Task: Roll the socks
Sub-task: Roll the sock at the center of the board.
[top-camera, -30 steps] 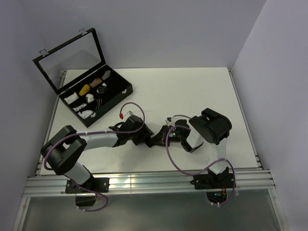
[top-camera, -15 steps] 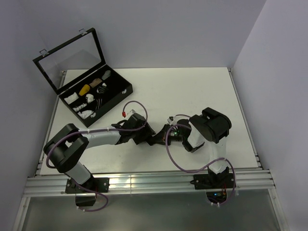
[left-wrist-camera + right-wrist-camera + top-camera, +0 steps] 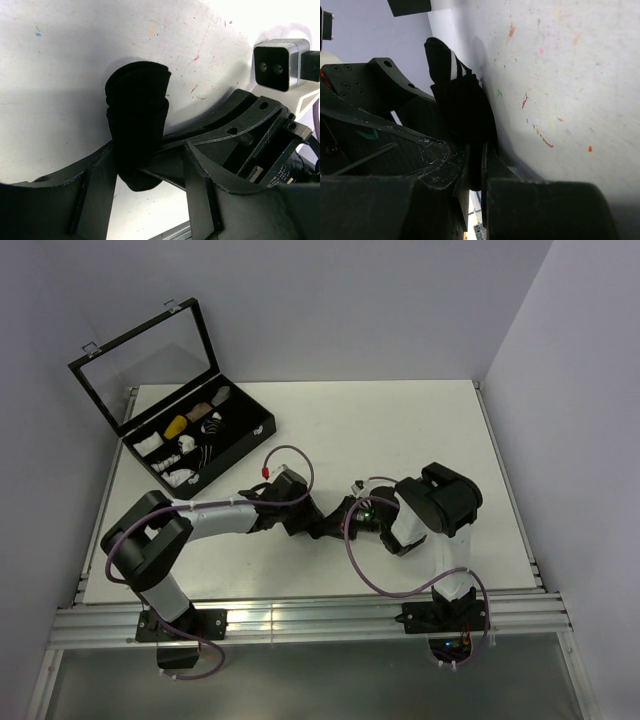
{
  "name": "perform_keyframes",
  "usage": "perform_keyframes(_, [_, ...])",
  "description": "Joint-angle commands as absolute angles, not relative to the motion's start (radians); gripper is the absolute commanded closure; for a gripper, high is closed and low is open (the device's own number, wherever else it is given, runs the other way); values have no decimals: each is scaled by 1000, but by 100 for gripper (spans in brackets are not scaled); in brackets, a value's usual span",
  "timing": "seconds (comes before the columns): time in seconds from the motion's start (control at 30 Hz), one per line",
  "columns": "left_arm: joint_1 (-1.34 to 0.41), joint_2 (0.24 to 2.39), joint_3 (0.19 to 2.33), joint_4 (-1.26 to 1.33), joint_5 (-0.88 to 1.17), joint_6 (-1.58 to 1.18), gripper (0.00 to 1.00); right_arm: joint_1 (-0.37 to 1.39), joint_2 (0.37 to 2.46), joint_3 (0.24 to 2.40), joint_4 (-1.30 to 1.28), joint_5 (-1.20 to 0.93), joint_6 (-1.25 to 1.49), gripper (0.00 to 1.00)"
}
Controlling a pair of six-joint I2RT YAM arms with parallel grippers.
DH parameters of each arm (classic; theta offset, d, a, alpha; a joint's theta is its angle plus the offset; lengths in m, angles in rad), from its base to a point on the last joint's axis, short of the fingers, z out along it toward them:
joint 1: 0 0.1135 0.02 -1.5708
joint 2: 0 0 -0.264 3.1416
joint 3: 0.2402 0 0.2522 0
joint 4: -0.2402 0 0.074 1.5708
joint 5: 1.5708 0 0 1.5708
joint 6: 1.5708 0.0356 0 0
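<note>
probably lab, enclosed table (image 3: pixel 400 430), aluminium rails (image 3: pixel 310 618)

Socks (image 3: pixel 137 115) matt knit cloth; table (image 3: pixel 60 60) smooth, scuffed, probably laminate.

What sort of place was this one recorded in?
Probably a lab robot test cell: a white table boxed in by plain walls, an aluminium rail frame along its near edge, and two robot arms mounted there.

Bright even light, blurred foreground.
</note>
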State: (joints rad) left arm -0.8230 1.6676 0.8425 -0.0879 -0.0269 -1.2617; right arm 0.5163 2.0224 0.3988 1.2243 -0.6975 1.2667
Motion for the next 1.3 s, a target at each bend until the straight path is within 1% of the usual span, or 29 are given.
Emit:
perform_keyframes(0.0, [-835, 1767, 810, -281, -46, -1210, 50, 511, 2062, 380, 1137, -666, 1292, 97])
perform_keyframes(0.03, [-828, 1769, 813, -285, -48, -1209, 57, 511, 2060, 380, 1138, -667, 1289, 97])
perform_keyframes(0.13, [-813, 1787, 818, -298, -52, -1198, 64, 511, 2046, 376, 1124, -670, 1275, 96])
perform_keyframes(0.23, [-799, 1816, 839, -319, -60, -1177, 71, 511, 2013, 377, 1082, -667, 1241, 90])
perform_keyframes(0.27, [-796, 1837, 848, -331, -66, -1161, 73, 511, 2000, 377, 1066, -666, 1220, 86])
perform_keyframes(0.33, [-792, 1861, 880, -366, -83, -1143, 76, 512, 1952, 377, 1010, -655, 1192, 79])
perform_keyframes(0.37, [-792, 1885, 891, -377, -89, -1128, 77, 512, 1931, 379, 984, -652, 1154, 77])
perform_keyframes(0.4, [-790, 1894, 908, -388, -100, -1120, 79, 512, 1905, 380, 921, -638, 1132, 75])
perform_keyframes(0.47, [-788, 1914, 916, -405, -104, -1105, 80, 514, 1828, 388, 847, -618, 1086, 70])
perform_keyframes(0.5, [-787, 1920, 922, -410, -116, -1100, 80, 514, 1800, 393, 762, -606, 1034, 68])
perform_keyframes(0.67, [-785, 1969, 972, -475, -167, -1065, 87, 538, 1633, 435, 542, -506, 889, 61])
perform_keyframes(0.7, [-785, 1974, 985, -479, -170, -1060, 87, 543, 1618, 442, 494, -499, 876, 61])
perform_keyframes(0.77, [-784, 1983, 992, -477, -169, -1057, 87, 546, 1609, 454, 477, -488, 864, 61])
perform_keyframes(0.97, [-785, 1964, 1002, -479, -173, -1072, 87, 548, 1664, 442, 551, -518, 896, 62])
perform_keyframes(1.2, [-785, 1922, 982, -463, -172, -1092, 87, 546, 1695, 411, 621, -514, 923, 73])
perform_keyframes(1.23, [-785, 1913, 979, -459, -172, -1092, 87, 540, 1694, 397, 635, -512, 931, 76])
perform_keyframes(1.27, [-785, 1913, 977, -460, -172, -1092, 87, 537, 1694, 393, 644, -515, 937, 78])
